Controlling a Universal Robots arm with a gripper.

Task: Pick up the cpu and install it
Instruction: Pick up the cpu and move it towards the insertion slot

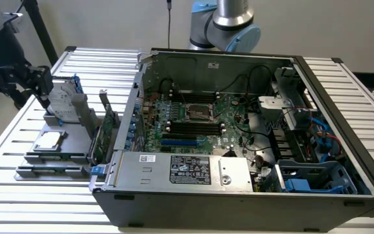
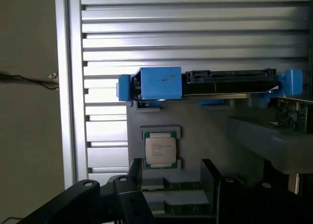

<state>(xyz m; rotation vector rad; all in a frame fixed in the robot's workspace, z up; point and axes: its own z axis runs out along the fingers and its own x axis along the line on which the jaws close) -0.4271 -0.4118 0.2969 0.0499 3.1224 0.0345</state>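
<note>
The cpu lies flat — metal top up — in its grey holder.

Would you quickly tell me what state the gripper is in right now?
Gripper: open, holding nothing; the cpu lies free, not between its fingers.
</note>
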